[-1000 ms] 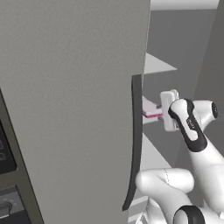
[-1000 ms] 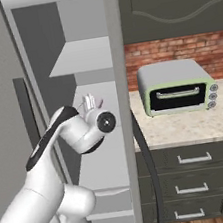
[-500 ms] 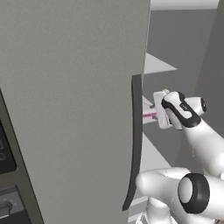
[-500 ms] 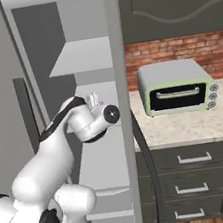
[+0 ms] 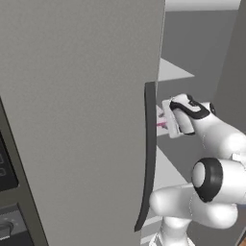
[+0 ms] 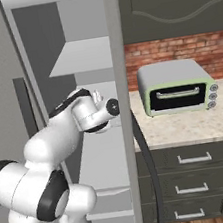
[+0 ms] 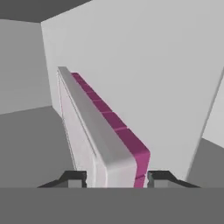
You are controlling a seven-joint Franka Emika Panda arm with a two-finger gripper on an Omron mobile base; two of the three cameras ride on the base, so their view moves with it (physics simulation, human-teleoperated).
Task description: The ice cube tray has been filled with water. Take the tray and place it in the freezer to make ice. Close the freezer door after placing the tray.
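Note:
In the hand view my gripper (image 7: 114, 177) is shut on the ice cube tray (image 7: 100, 131), a pale slab with a pinkish-purple edge that runs away from the fingertips (image 7: 74, 177) toward white inner walls. The left base view shows my gripper (image 5: 168, 121) reaching into the freezer (image 5: 202, 57) just past the open freezer door (image 5: 81, 105). A sliver of the ice cube tray (image 5: 162, 124) shows beside the door's dark handle (image 5: 148, 153). A white shelf (image 5: 170, 72) lies above the hand and another (image 5: 166, 170) below it. From the right base, my wrist (image 6: 98, 110) is inside the freezer (image 6: 82, 57).
A toaster oven (image 6: 179, 93) stands on the speckled counter (image 6: 186, 127) right of the freezer, above dark drawers (image 6: 196, 171). The other door's edge (image 6: 119, 56) and curved handle (image 6: 149, 173) stand close to my wrist. A dark oven panel (image 5: 6, 168) sits at the far left.
The hand with the tray has moved a little further into the freezer, toward the door's handle side. The arm's elbow has swung round and up. The doors have not moved.

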